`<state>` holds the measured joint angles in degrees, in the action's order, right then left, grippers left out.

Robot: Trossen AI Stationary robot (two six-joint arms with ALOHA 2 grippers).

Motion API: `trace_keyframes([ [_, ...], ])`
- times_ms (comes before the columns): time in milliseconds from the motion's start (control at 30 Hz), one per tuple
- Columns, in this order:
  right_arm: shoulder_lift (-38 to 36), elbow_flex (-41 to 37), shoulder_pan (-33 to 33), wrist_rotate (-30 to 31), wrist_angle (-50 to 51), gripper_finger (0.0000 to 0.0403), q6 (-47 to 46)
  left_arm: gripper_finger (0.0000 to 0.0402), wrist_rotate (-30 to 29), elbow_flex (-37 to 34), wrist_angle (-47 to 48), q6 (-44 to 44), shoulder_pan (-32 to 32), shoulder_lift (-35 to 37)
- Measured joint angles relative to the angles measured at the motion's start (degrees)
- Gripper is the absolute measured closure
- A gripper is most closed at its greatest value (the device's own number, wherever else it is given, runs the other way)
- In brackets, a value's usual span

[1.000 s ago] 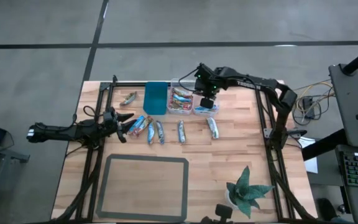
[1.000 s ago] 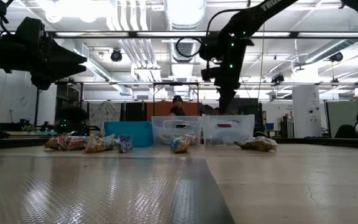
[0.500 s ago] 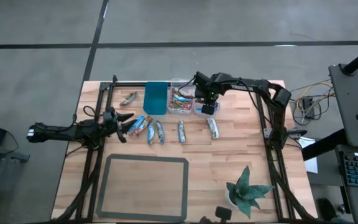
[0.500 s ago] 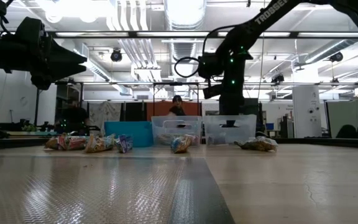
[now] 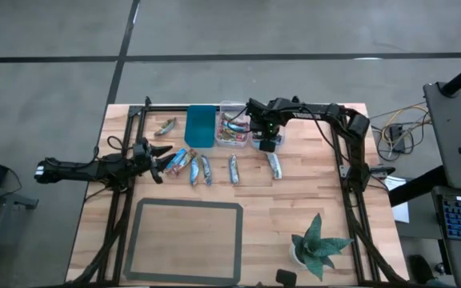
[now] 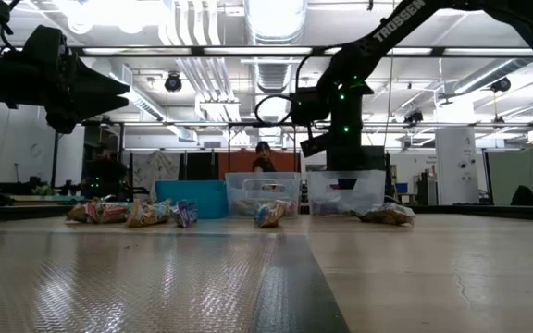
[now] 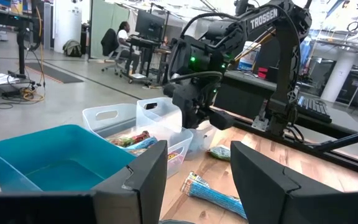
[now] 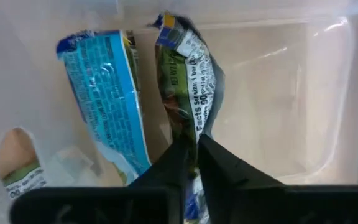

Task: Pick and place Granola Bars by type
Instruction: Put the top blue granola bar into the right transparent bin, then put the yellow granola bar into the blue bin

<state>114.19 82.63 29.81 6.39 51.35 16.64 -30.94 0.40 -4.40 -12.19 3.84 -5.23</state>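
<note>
My right gripper (image 5: 264, 138) reaches down into the right clear bin (image 5: 276, 134) and is shut on a greenish-silver granola bar (image 8: 191, 81). A blue bar (image 8: 104, 93) lies beside it in that bin. Several more bars lie in a row on the table (image 5: 192, 166), (image 5: 233, 168), (image 5: 274, 164), and one sits apart (image 5: 165, 126). The middle clear bin (image 5: 232, 128) holds reddish bars. My left gripper (image 7: 194, 180) is open, hovering near the left end of the row (image 5: 157, 164). My right gripper pinches the greenish-silver bar (image 8: 199, 127) around its middle between its two fingertips, coming from above and pointing down into the bin. The bar hangs away below the fingers inside the bin; whether it rests on the bin floor, I cannot tell.
A teal bin (image 5: 200, 126) stands left of the clear bins at the far side. A grey-bordered mat (image 5: 189, 240) covers the near left part of the table. A potted plant (image 5: 318, 244) stands near the right front corner. Metal frame rails (image 5: 349, 172) run along both sides.
My right gripper has come down into the right clear bin, shifting slightly toward the table's near edge, and has carried the greenish-silver bar down with it. My left arm has kept still.
</note>
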Motion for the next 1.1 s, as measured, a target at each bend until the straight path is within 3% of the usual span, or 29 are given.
trace_keyframes([
  [267, -3.4, 0.3, -0.2, 1.5, 0.8, 0.0283, -0.2, 0.0243, 0.0, 0.0, 0.0, 0.0, 0.0, 0.0],
  [467, -8.3, 2.2, -1.6, 6.4, 3.0, 0.023, -2.0, 0.0243, 0.0, 0.0, 0.0, 0.0, 0.0, 0.0],
  [767, -14.7, 7.8, -5.0, 7.3, 9.8, 0.0187, -18.1, 0.0243, 0.0, 0.0, 0.0, 0.0, 0.0, 0.0],
  [1100, -19.5, 8.6, -14.5, 6.8, 7.4, 0.0127, -29.1, 0.0243, 0.0, 0.0, 0.0, 0.0, 0.0, 0.0],
])
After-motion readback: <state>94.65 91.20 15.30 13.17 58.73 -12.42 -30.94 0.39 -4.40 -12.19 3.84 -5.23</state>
